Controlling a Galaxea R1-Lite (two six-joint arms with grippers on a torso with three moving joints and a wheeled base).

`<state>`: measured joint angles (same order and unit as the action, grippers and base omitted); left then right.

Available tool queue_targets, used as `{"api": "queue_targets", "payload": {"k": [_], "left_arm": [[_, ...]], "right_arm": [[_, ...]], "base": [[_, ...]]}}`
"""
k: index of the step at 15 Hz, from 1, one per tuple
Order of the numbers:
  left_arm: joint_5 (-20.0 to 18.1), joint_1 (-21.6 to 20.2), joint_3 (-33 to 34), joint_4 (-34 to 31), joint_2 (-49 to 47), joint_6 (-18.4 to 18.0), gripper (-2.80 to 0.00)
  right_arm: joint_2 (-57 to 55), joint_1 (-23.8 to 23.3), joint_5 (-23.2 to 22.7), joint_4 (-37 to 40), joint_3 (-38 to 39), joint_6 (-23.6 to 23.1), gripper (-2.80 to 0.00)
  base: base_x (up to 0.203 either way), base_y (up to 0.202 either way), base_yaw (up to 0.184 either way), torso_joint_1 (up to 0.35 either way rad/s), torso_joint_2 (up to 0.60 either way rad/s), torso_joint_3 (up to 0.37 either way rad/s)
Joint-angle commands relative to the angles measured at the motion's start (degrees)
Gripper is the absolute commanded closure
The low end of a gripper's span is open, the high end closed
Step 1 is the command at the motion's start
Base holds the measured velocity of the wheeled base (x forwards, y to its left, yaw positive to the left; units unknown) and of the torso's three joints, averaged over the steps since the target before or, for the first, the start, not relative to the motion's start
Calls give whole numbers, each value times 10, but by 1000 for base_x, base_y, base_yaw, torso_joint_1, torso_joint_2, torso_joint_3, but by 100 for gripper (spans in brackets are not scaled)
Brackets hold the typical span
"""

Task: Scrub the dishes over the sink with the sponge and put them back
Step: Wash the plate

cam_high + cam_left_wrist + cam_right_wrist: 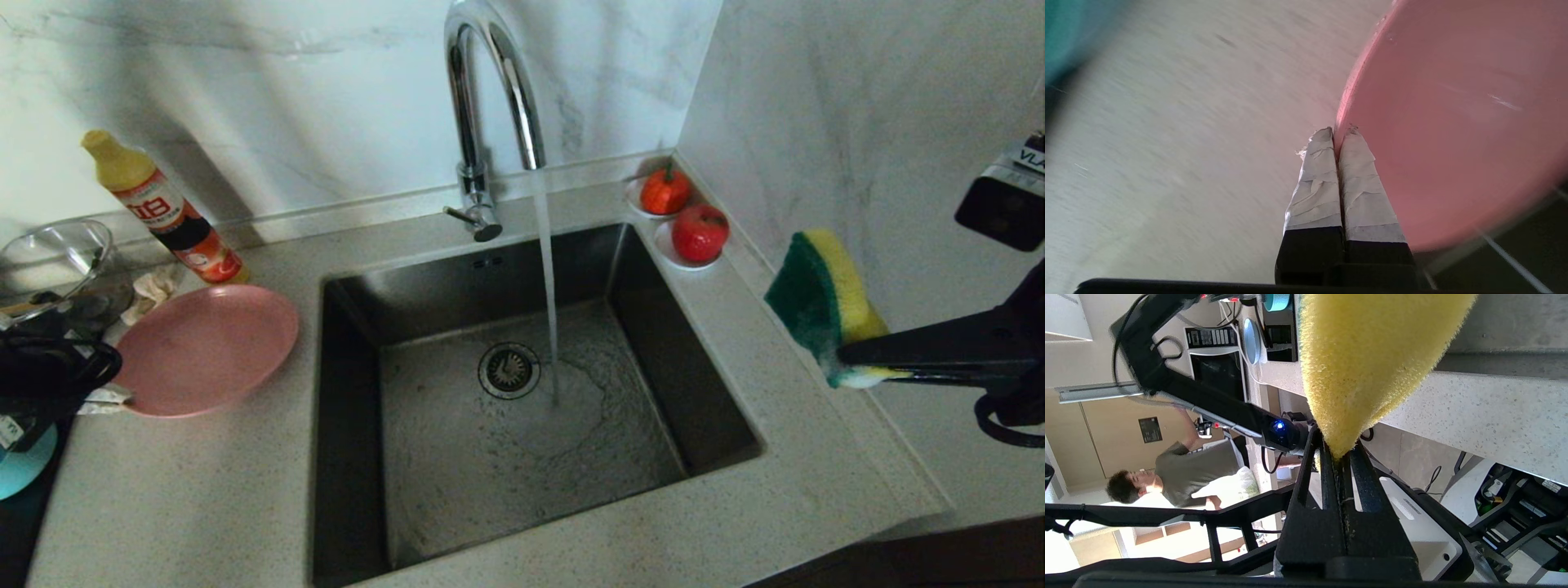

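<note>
The pink plate [208, 347] lies on the counter left of the sink [457, 490], its left rim slightly raised. My left gripper [106, 388] is at that rim; in the left wrist view its white-taped fingers [1318, 179] are shut on the plate's edge [1453, 122]. A teal bowl [20, 465] sits at the near left [1069, 36]. To the right of the sink, above the counter, my right gripper [849, 363] is shut on the sponge [824, 302], which stands with its yellow face [1372, 355] to the wall and its green pad to the sink.
Water runs from the chrome tap [490, 90] into the basin beside the drain strainer [509, 369]. A detergent bottle [163, 208], a glass bowl [49, 257] and a beige cloth [155, 290] stand behind the plate. Two red fruits on saucers [686, 216] sit at the back right corner.
</note>
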<state>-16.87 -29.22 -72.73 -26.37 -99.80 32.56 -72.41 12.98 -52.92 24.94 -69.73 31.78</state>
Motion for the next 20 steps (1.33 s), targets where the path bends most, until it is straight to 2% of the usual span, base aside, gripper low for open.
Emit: {"api": "queue_targets", "payload": {"k": [1, 6, 8, 10, 11, 14, 15, 17, 19, 20], "left_arm": [[-39, 7, 8, -2, 64, 0, 0], [-50, 23, 25, -3, 92, -3, 0], [-51, 47, 37, -1, 107, -3, 0], [-48, 47, 35, 2, 102, -4, 0], [-43, 46, 36, 3, 98, -8, 0], [20, 46, 58, 4, 67, -17, 0], [23, 46, 65, 5, 64, -17, 0], [8, 52, 67, 5, 70, -17, 0], [-28, 79, 67, 5, 86, -15, 0], [-33, 98, 67, 4, 91, -12, 0]], "right_arm": [[1, -1, -2, 1, 2, 2, 0], [4, -1, -2, 1, 8, 2, 0], [3, -1, -2, 0, 13, 1, 0], [3, -1, -2, 0, 12, 1, 0], [3, -1, -2, 0, 11, 1, 0], [2, -1, -2, 0, 13, 0, 0], [3, -1, -2, 0, 14, 0, 0], [3, -1, -2, 0, 14, 0, 0], [5, -4, -2, 1, 20, 0, 0], [6, -8, -2, 0, 24, 0, 0]], "base": [[0, 0, 0, 0, 0, 0], [0, 0, 0, 0, 0, 0], [0, 0, 0, 0, 0, 0], [0, 0, 0, 0, 0, 0], [0, 0, 0, 0, 0, 0], [0, 0, 0, 0, 0, 0], [0, 0, 0, 0, 0, 0], [0, 0, 0, 0, 0, 0], [0, 0, 0, 0, 0, 0], [0, 0, 0, 0, 0, 0]]}}
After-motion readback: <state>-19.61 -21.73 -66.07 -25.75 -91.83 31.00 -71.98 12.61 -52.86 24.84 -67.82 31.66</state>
